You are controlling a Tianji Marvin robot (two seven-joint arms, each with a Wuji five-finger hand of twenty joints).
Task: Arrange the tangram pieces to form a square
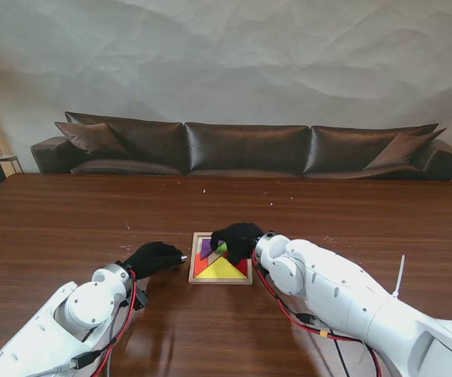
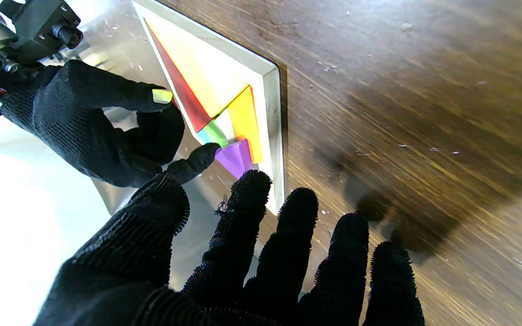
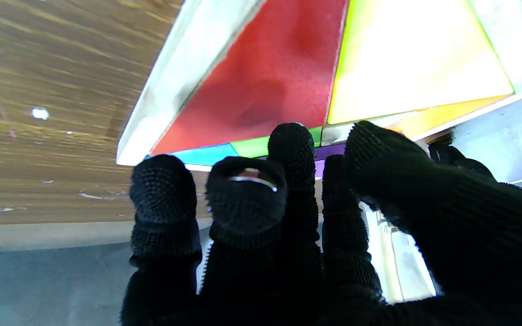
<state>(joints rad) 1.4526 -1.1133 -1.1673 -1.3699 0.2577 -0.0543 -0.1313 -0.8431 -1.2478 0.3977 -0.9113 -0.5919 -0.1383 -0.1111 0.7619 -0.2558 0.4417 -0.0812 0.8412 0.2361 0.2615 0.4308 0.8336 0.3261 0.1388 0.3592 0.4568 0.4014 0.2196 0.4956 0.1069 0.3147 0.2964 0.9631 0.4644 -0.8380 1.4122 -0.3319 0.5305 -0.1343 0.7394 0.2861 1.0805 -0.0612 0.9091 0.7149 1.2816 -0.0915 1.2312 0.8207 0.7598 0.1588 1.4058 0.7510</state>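
Note:
The wooden tray (image 1: 192, 271) lies on the table in front of me and holds coloured tangram pieces: a large yellow triangle (image 1: 222, 270), a red triangle (image 1: 200, 265), and a purple piece (image 1: 207, 244) beside a green piece (image 1: 220, 248) on the far side. My right hand (image 1: 237, 239) hovers over the tray's far half, fingers curled down, one fingertip (image 2: 197, 160) touching the purple piece (image 2: 236, 156). It grips nothing. The right wrist view shows a blue piece (image 3: 202, 154) beside the green piece (image 3: 252, 146). My left hand (image 1: 153, 258) rests open just left of the tray, fingers spread toward the tray frame (image 2: 272, 136).
The brown wooden table (image 1: 68, 228) stretches wide on all sides of the tray. A dark leather sofa (image 1: 245, 149) stands behind its far edge. Red and black cables (image 1: 288, 310) run along my right arm close to the tray's near right corner.

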